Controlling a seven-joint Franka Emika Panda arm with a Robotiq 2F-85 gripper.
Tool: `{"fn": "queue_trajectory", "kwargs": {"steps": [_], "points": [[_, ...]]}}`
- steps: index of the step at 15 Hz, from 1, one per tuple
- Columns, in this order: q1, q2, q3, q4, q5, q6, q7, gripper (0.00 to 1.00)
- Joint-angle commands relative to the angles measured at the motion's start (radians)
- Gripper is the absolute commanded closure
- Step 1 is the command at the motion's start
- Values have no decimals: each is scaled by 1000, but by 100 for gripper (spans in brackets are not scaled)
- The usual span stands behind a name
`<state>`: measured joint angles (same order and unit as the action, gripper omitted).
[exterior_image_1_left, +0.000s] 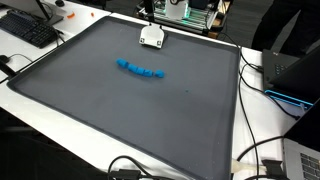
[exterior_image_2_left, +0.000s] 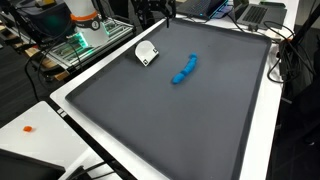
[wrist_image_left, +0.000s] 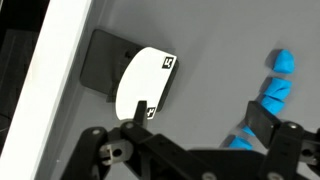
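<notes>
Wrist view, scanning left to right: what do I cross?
White table edge → black-and-white card → blue segmented object.

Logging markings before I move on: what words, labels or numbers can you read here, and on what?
No legible text anywhere.
White curved card: two small black squares with white marks, too blurred to read.
Keyboard: key legends too small to read.
Blue segmented object: no marking visible.
</notes>
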<state>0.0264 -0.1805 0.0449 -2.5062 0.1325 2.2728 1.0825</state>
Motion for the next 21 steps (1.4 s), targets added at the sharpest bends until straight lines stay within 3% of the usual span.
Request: {"fn": "queue_trajectory", "kwargs": {"steps": [1,13,19,21], "points": [[-13,-25,12,8,-78,-27,-85,0],[-2,-64,25,26,-107,-23,-621,0],[5,-65,37,30,-97,-7,-731,0],[-1,-49,38,42,-91,-5,-713,0]]}}
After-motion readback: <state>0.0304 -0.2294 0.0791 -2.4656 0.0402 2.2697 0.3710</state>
